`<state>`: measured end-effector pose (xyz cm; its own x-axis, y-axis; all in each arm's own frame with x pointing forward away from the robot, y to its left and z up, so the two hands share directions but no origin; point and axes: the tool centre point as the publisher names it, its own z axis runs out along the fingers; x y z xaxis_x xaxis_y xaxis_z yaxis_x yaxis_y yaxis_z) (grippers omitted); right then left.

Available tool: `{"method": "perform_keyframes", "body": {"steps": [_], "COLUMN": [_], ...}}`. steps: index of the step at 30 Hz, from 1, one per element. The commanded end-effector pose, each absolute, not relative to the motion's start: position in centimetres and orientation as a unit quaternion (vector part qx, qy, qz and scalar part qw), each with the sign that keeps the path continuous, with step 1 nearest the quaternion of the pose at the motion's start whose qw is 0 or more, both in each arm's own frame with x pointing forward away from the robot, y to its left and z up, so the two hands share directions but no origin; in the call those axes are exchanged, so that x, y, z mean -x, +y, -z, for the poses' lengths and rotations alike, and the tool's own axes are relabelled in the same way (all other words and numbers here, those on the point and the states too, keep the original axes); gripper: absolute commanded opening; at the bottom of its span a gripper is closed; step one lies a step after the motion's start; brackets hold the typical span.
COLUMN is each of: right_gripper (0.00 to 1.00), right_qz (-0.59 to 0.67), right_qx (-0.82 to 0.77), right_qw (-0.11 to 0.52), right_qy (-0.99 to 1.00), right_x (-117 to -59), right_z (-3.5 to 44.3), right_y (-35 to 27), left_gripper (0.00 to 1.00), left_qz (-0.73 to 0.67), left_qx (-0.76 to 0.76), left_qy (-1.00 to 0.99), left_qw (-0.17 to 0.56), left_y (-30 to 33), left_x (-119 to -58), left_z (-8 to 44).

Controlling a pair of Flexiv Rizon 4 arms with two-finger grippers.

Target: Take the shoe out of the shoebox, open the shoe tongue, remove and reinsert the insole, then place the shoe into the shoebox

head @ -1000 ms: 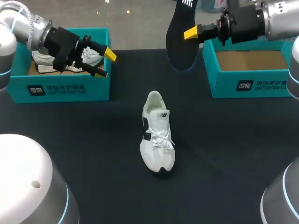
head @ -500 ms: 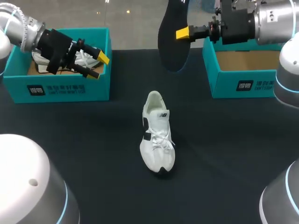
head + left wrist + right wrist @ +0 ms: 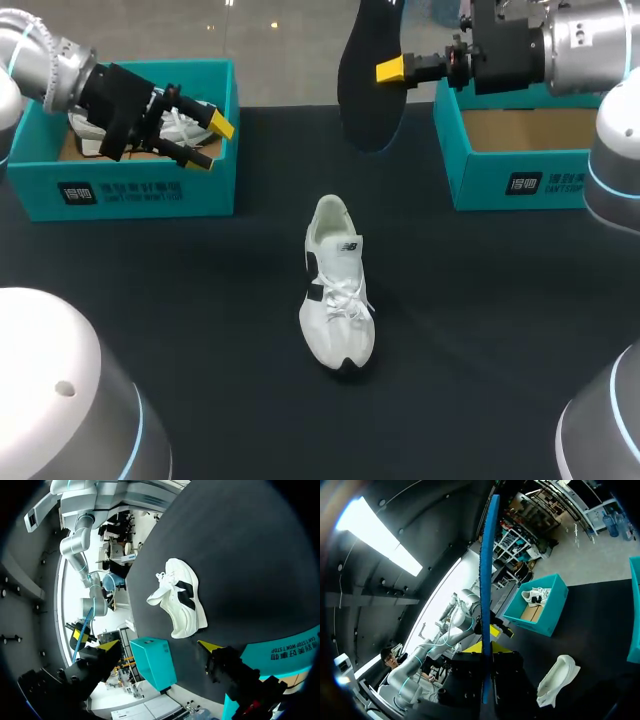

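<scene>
Insole (image 3: 365,100) pinched in right fingers (image 3: 390,70); shoe (image 3: 337,290) on table (image 3: 500,300).

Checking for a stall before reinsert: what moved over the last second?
The right gripper, fingers shut on the insole, carried it a little toward the robot's left and slightly up, then held for the last half second. The left gripper, open, drew back over the left shoebox, then stopped too. The white shoe and the right shoebox did not move.
</scene>
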<state>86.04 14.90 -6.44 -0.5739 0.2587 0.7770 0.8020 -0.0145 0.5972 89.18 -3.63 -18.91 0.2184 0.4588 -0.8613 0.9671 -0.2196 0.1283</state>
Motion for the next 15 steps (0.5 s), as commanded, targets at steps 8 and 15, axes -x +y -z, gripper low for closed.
{"method": "perform_keyframes", "body": {"steps": [8, 15], "right_gripper": [0.00, 0.00], "right_qz": [0.630, 0.616], "right_qx": [0.354, 0.366], "right_qw": [0.194, 0.207], "right_qy": [-0.663, -0.666], "right_x": [-88.8, -88.8], "right_z": [11.5, 13.5], "right_y": [20.5, 20.1], "left_gripper": [1.00, 1.00], "left_qz": [0.356, 0.356], "left_qx": [-0.695, -0.695], "left_qy": [0.514, 0.514], "left_qw": [0.356, 0.356], "left_y": [-3.6, -3.6], "left_x": [-89.1, -89.1], "left_z": [18.9, 18.9]}}
